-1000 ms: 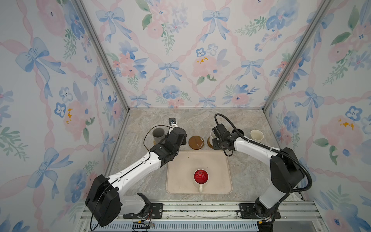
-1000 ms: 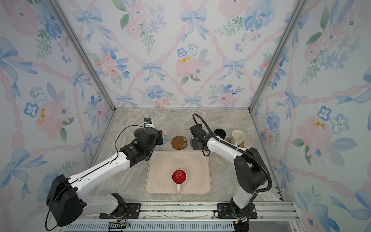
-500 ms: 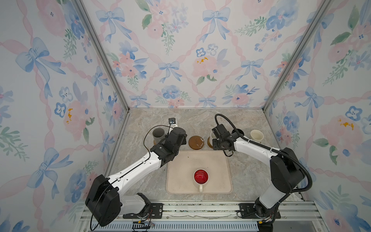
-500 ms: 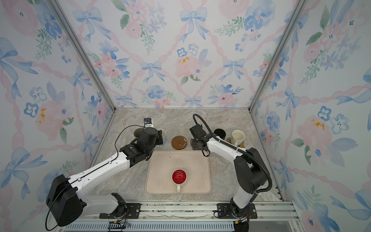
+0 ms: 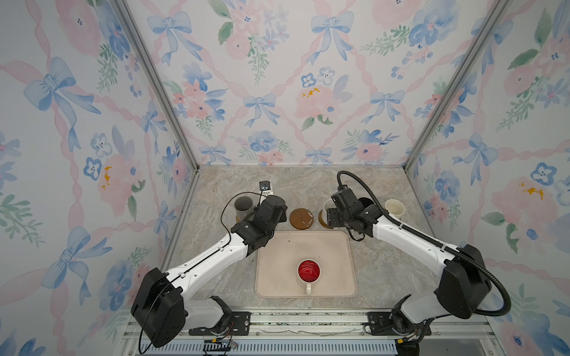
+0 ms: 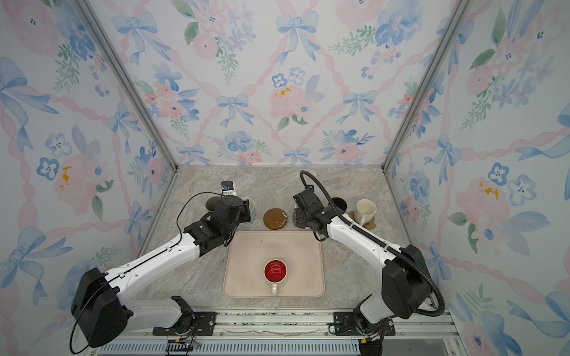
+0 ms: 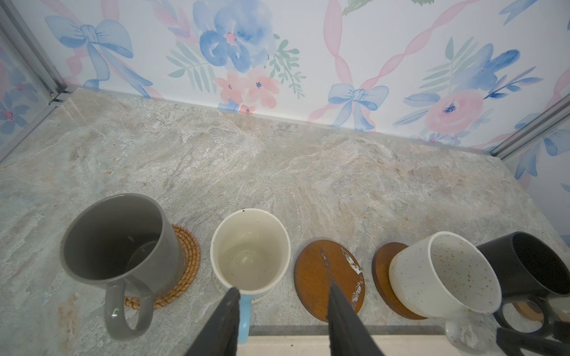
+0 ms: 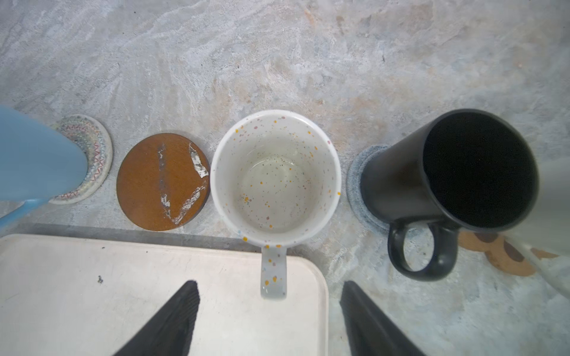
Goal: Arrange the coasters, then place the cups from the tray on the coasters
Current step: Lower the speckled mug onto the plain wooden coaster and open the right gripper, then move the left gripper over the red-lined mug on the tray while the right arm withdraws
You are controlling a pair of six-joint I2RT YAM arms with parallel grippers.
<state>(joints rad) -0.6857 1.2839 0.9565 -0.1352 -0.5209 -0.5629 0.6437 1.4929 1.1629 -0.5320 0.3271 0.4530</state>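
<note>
Above the marble tabletop (image 8: 277, 46), right gripper's (image 8: 270, 282) parted jaws flank the speckled mug's (image 8: 274, 172) handle

The beige marbled tabletop (image 5: 308, 185) carried a cream tray (image 5: 277, 255) toward its front edge; just behind the tray, six coasters (image 5: 301, 218) lay in a row running left to right
</note>
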